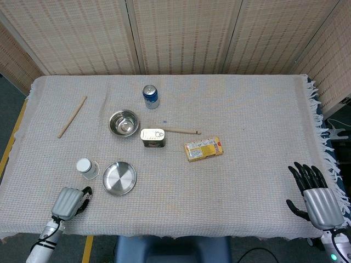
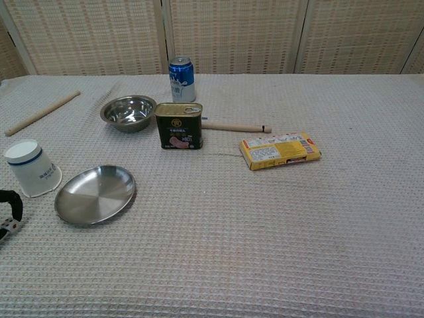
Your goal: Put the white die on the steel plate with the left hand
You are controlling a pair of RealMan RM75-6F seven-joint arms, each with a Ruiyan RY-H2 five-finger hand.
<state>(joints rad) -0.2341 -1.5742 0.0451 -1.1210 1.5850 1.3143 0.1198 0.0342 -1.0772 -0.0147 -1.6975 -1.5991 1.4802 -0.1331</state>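
Beside the steel plate [image 1: 119, 178], left hand [image 1: 68, 202] curls over the white die [image 2: 3, 226] (grip unclear)

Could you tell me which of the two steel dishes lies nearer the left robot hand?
The flat steel plate, beside the left robot hand; the deeper steel bowl sits farther back.
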